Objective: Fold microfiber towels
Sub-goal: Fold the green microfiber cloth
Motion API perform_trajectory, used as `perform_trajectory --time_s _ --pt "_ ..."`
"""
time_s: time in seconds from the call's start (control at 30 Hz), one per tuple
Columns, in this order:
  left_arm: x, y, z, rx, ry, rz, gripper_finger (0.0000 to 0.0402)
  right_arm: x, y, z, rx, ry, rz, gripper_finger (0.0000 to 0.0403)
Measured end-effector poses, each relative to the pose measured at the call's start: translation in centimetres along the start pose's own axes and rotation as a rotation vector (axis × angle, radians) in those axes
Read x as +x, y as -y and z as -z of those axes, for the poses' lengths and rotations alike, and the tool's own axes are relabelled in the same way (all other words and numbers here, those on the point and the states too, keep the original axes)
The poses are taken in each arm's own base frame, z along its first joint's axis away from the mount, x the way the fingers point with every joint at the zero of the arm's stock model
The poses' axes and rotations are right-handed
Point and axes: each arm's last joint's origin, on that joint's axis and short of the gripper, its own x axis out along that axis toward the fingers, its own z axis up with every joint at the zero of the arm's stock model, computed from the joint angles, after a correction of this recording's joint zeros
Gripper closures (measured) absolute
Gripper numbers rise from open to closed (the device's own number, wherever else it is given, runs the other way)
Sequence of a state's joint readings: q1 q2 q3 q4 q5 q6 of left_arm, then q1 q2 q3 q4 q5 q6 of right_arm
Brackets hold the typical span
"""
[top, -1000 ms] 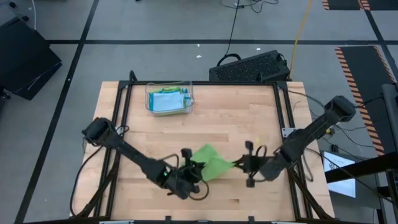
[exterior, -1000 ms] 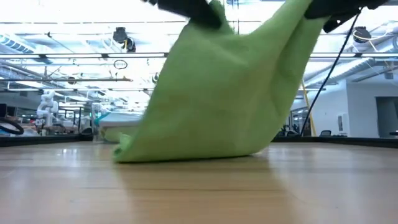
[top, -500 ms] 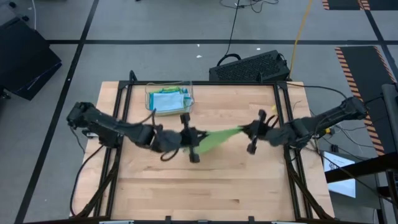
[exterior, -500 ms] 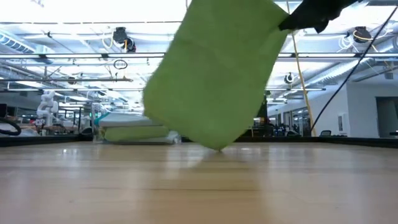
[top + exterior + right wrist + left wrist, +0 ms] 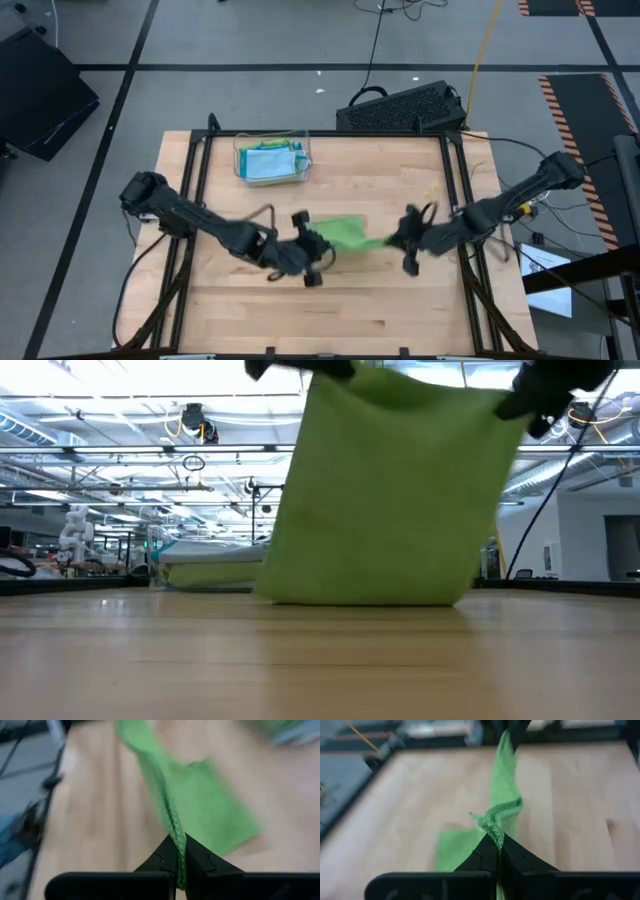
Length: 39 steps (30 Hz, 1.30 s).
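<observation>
Two claws (image 5: 308,243) (image 5: 402,240) pinching green towel (image 5: 385,490), upper corners cropped above frame.

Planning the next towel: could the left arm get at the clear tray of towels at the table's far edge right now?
Probably not yet. The left gripper is shut on the lime green towel, which it shares with the right gripper. Bare wood lies between it and the clear tray, so the path itself looks free.

Lime green microfiber cloth (image 5: 385,490): soft, matt, fine nap, stitched knobbly hem visible in left wrist view. Pale wooden bench (image 5: 380,300): smooth planks, slight sheen, faint grain. Clear plastic tray (image 5: 272,160): glossy, see-through. Black fingers (image 5: 520,860): matt hard plastic, smooth. Bench frame (image 5: 200,165): dark metal, matt.
</observation>
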State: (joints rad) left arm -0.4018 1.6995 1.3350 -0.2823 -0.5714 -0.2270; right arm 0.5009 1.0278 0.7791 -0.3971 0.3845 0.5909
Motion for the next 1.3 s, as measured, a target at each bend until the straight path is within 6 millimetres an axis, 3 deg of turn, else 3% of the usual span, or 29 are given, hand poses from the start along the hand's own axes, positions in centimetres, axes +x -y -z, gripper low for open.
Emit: perform_trajectory --time_s 0.1,0.33,0.47,0.63,0.83,0.97,1.3 --pt "0.7 2.9 2.1 -0.011 -0.058 0.034 0.0397 2.3 -2.0 1.2 -0.001 -0.096 -0.092 0.0399" --pt "-1.2 9.8 6.5 -0.052 -0.084 0.082 0.0397 6.6 -5.9 2.8 0.008 -0.083 -0.267 0.0399" --pt "-2.5 12.0 8.3 -0.114 -0.046 0.029 0.0398 8.3 -6.8 3.2 0.002 -0.059 -0.338 0.0399" --pt "-3.9 13.8 10.0 -0.171 -0.050 0.042 0.0397 9.0 -7.2 3.5 -0.004 -0.076 -0.392 0.0399" --pt "-3.2 12.8 11.1 -0.169 -0.059 -0.104 0.0395 9.7 -5.8 2.7 -0.067 0.047 -0.199 0.0399" --pt "-1.5 10.6 10.8 -0.175 -0.093 -0.216 0.0398 10.5 -3.8 2.4 -0.102 0.056 -0.056 0.0399" --pt "2.0 5.6 10.8 -0.170 -0.267 -0.364 0.0396 11.9 0.6 1.8 -0.076 0.023 0.069 0.0399"
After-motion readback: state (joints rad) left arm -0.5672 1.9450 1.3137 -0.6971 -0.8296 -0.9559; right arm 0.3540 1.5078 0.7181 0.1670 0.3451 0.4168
